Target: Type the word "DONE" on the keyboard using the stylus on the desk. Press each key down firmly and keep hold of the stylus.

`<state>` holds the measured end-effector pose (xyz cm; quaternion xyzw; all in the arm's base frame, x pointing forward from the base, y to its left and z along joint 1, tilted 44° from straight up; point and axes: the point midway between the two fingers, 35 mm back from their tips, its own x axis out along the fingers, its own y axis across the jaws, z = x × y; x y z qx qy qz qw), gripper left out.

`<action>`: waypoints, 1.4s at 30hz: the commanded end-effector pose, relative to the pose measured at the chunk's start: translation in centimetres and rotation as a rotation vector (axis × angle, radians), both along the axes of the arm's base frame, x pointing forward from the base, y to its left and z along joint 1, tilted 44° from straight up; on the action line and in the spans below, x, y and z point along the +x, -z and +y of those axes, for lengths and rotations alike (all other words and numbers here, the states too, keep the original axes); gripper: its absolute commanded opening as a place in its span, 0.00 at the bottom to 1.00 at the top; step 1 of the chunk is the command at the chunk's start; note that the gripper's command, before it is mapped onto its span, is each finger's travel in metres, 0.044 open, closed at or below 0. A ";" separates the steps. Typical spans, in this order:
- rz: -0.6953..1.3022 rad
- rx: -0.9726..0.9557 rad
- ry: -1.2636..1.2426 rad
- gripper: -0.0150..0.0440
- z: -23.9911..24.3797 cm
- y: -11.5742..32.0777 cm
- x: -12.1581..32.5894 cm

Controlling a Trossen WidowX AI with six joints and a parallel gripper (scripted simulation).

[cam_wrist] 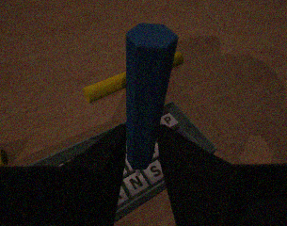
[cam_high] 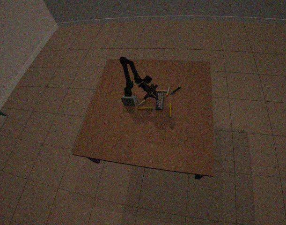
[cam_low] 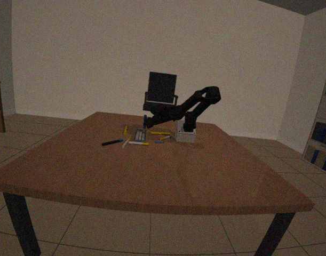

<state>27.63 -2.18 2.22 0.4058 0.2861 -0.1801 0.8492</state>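
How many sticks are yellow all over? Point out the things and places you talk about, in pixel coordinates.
2. One (cam_high: pixel 144 108) (cam_low: pixel 160 133) lies between the keyboard (cam_high: pixel 159 104) (cam_low: pixel 140 135) (cam_wrist: pixel 199 137) and robot's base (cam_high: pixel 128 102) (cam_low: pixel 184 137); another (cam_high: pixel 170 109) (cam_low: pixel 125 130) (cam_wrist: pixel 105 88) on the keyboard's far side. More could be hidden.
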 end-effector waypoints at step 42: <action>0.002 0.001 0.008 0.39 1.5 1.7 0.1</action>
